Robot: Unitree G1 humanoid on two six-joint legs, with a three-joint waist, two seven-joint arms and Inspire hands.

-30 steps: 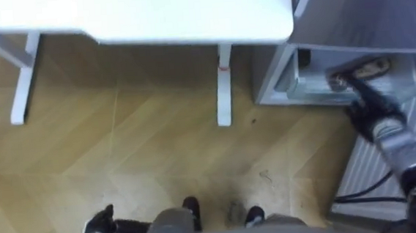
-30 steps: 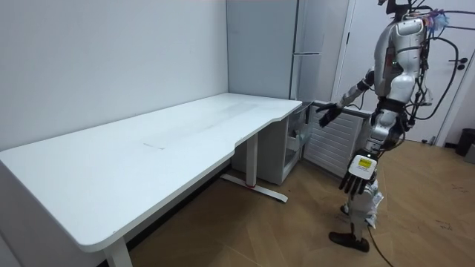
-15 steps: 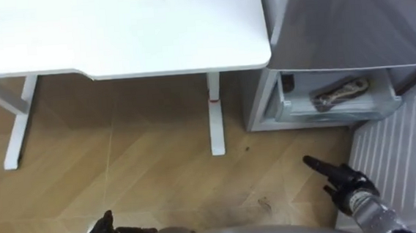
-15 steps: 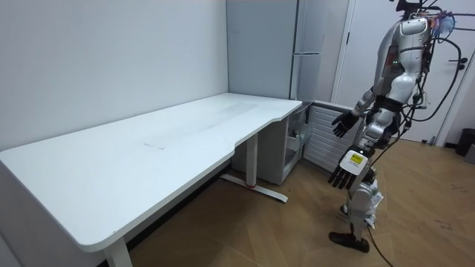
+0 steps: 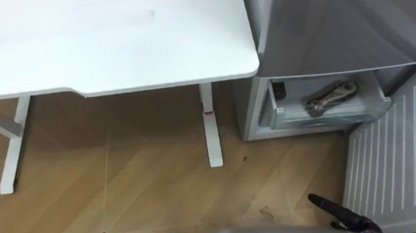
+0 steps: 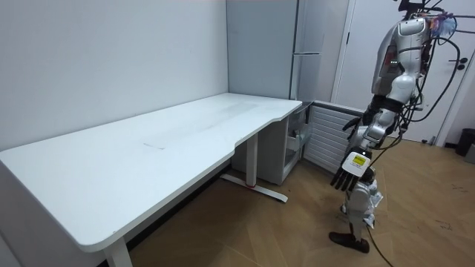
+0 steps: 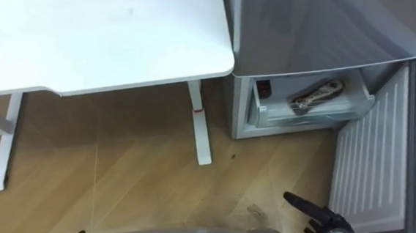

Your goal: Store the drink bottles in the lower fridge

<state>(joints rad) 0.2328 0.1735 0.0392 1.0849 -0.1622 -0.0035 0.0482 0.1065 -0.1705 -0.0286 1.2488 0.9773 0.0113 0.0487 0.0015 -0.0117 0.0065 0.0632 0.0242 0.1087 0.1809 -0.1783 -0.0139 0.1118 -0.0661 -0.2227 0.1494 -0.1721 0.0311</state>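
Observation:
The grey fridge [image 5: 341,19] stands right of the white table, and its lower compartment is open. A clear drawer [image 5: 296,115] in that compartment holds one long brownish thing [image 5: 331,97]; I cannot tell what it is. The lower door [image 5: 390,155] is swung out to the right, showing its white ribbed inner face. My right hand [image 5: 341,214] is low at the lower right, well short of the drawer, open with straight fingers and empty. In the room view it is held at waist height [image 6: 356,123]. My left hand [image 6: 346,175] hangs open by my thigh, holding nothing.
The white table [image 5: 115,42] fills the upper left, with its white legs [image 5: 209,135] on the wooden floor. In the room view I stand upright on the floor at the table's end, facing the fridge. A white door [image 6: 371,59] lies behind me.
My right hand has drawn back from the fridge drawer and dropped to waist height. The eye view has shifted, so the table and fridge sit lower and further left.

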